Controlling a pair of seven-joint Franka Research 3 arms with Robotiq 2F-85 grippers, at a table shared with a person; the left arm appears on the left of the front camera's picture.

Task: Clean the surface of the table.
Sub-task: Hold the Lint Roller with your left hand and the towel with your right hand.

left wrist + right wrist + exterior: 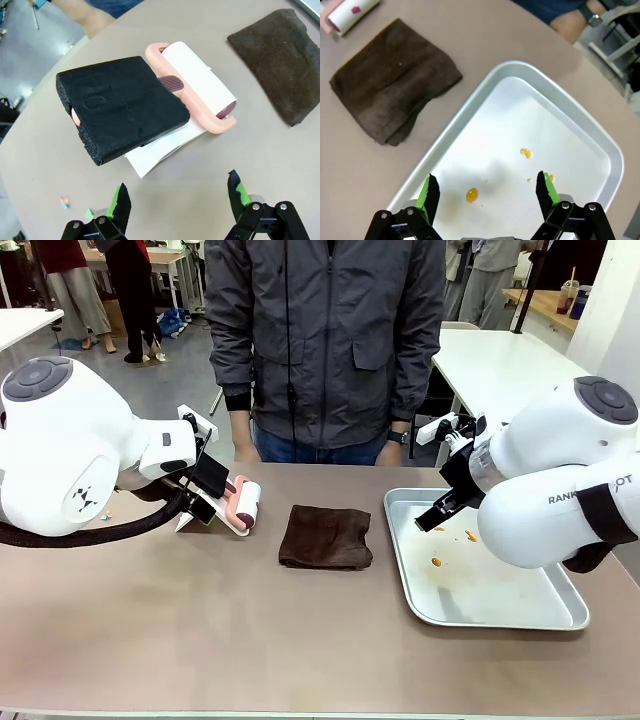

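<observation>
Table (200,640), tray (500,592) holding orange crumbs (436,561)

The near strip of the table (200,640) is bare and free to cross. Beyond it lie a lint roller (245,506) with a black sponge (122,107) over its handle, a brown cloth (326,537) and a metal tray (500,624), with bare gaps between these 3 spots.

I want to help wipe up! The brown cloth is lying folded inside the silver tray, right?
Not quite. The brown cloth is folded, but it lies on the table, beside the silver tray, not inside it. The front view shows it.
</observation>
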